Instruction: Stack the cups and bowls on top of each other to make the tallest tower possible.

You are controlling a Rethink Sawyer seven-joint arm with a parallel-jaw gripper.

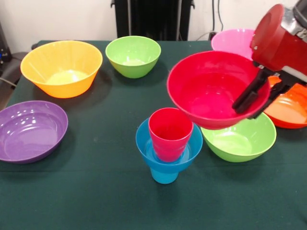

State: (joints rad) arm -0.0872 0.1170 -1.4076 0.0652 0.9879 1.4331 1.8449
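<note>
Step in hand: carrying a bowl to the tower. The gripper has its black fingers pinched over the rim of the red bowl, one inside, one outside, and the bowl hangs lifted and tilted, mouth toward the camera, clear of the table.

The tower stands near the middle of the table toward its front edge: sky-blue cup at the bottom, small blue bowl seated on it, red cup upright in that bowl. The held bowl is up and to the right of the red cup, its lower rim just beside the cup's mouth; I cannot tell if they touch.

Other bowls sit apart: yellow-orange bowl and lime green bowl toward the back, purple bowl by the left edge, second lime green bowl under the held one, pink bowl and orange bowl at right.

Next move likely needs shifting left over the red cup, levelling the bowl, centring it and lowering gently; the tower looks narrow-based and could tip.
</note>
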